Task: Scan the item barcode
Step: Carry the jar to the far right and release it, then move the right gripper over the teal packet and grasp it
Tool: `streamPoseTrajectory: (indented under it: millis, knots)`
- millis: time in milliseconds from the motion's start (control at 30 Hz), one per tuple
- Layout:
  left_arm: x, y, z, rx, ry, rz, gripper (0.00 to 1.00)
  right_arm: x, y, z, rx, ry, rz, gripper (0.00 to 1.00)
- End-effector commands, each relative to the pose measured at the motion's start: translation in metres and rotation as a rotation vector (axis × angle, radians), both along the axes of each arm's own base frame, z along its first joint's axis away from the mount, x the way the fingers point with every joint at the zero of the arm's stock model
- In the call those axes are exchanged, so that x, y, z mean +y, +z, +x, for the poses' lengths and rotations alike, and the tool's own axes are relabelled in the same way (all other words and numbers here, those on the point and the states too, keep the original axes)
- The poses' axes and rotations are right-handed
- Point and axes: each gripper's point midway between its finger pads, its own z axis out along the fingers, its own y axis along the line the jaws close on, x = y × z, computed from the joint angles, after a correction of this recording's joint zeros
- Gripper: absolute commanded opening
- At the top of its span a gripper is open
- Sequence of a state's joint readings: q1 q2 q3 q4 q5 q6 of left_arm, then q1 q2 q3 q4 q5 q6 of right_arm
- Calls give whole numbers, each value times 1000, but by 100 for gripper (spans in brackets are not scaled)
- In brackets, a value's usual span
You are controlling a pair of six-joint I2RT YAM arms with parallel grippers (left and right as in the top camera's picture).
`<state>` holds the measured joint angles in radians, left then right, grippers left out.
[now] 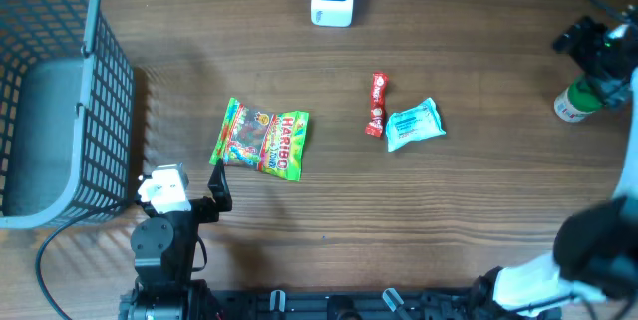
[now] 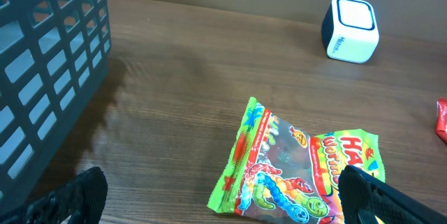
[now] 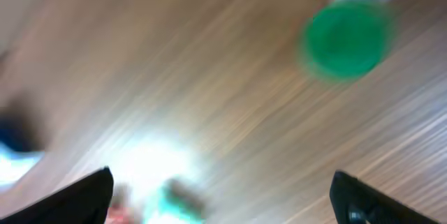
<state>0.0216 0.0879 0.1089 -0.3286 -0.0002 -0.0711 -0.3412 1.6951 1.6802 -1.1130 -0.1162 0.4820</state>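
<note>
Wooden bench [image 1: 449, 230] carries a Haribo gummy bag [image 1: 261, 139], likely light, crinkly, slippery; I'd pinch its sealed edge with my left claw [image 2: 227, 199], spread empty like my right claw [image 3: 223, 192].

Motion-blurred green-capped bottle [image 3: 346, 39] in the right wrist view; plastic basket [image 1: 115, 111] and red candy bar [image 2: 441, 118] partly beyond frame edges.

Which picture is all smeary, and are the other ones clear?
The right wrist view is blurred all over: the green cap is a fuzzy blob, and a white glare patch sits on the table. The overhead view is sharp, with the candy bag print readable. The left wrist view is sharp too, and the basket casts a soft shadow.
</note>
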Motion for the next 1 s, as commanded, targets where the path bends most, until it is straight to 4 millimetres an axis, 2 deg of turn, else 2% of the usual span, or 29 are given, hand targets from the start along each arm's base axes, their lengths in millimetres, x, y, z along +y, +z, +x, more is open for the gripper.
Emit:
streamPoseTrajectory:
  millis: [0,67,100,200,267,367,400,467,600,667,767,867,967]
  knots:
    - [-3,-3,0,3,-22,10,100,112,-6,0,79,2,303,100]
    - [-3,-3,0,3,-22,10,100,147,-21,1,119,52,288,95]
    - [-3,-3,0,3,-22,10,100,163,-36,2,156,9,274,95]
    - [-3,-3,0,3,-22,10,100,194,-79,20,212,-21,237,93]
    - [-3,-3,0,3,-22,10,100,205,-114,30,267,-55,274,86]
    - [-3,-3,0,3,-22,10,100,217,-160,25,398,-66,334,75]
    - [-3,-3,0,3,-22,10,100,217,-172,22,430,-76,332,74]
    - [-3,-3,0,3,-22,10,100,219,-188,18,472,-78,323,74]
    - [-3,-3,0,3,-22,10,100,221,-212,-7,599,-83,270,73]
    - [-3,-3,0,3,-22,10,100,220,-212,-12,619,-86,260,70]
    - [-3,-3,0,3,-22,10,100,222,-195,-5,600,-15,279,73]
    - [-3,-3,0,3,-22,10,100,225,-149,10,548,76,275,86]
    - [-3,-3,0,3,-22,10,100,217,-99,17,477,191,193,91]
